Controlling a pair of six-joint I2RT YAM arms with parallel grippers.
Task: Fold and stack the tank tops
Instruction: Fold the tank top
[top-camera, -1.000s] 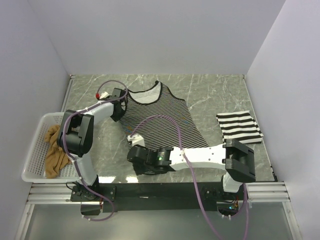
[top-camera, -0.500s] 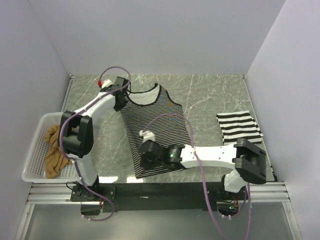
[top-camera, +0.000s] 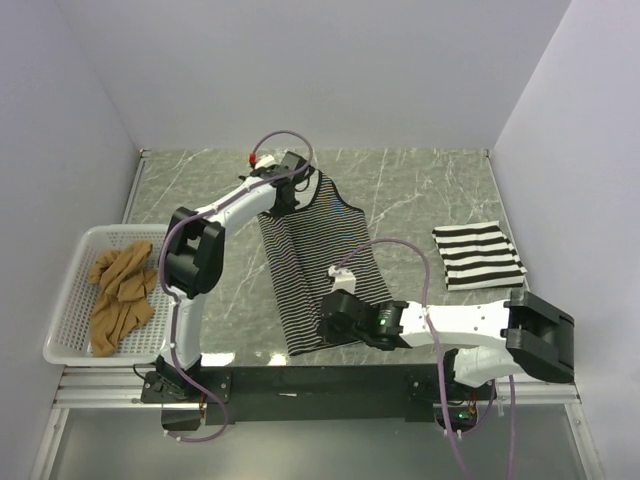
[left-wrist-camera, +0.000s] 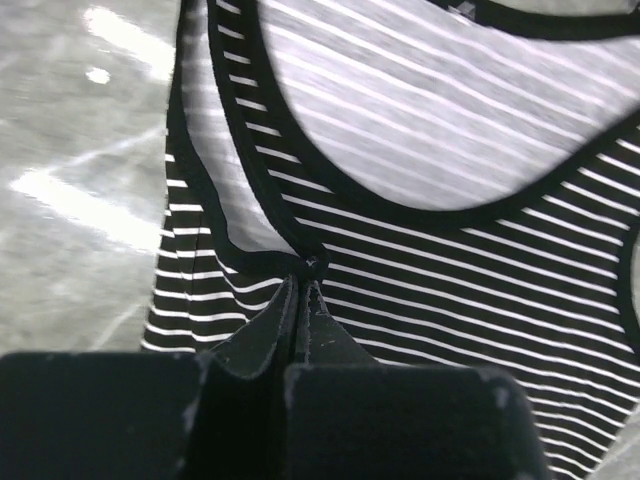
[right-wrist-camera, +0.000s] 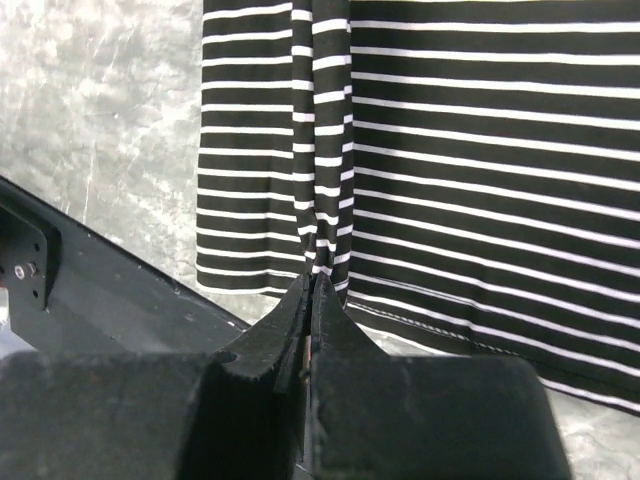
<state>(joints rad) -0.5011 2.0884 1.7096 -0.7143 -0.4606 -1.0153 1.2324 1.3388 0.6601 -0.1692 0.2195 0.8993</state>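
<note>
The thin-striped tank top with its black-trimmed neck lies lengthwise at mid-table, its left side lifted and partly doubled over. My left gripper is shut on the top's side edge at the bottom of the armhole; in the left wrist view the fingertips pinch the black trim where the striped cloth gathers. My right gripper is shut on a fold of the hem near the front edge, and the right wrist view shows its tips pinching bunched striped cloth. The wide-striped tank top lies folded at the right. The tan-brown tank top lies crumpled in the basket.
A white mesh basket stands at the table's left edge. The grey marble table is walled in by white panels at the back and on both sides. A black rail runs along the near edge, close to the hem.
Both arms have swung to the right, each dragging its pinched edge of the thin-striped top. The top now looks narrower, with its left side drawn over toward the right.
</note>
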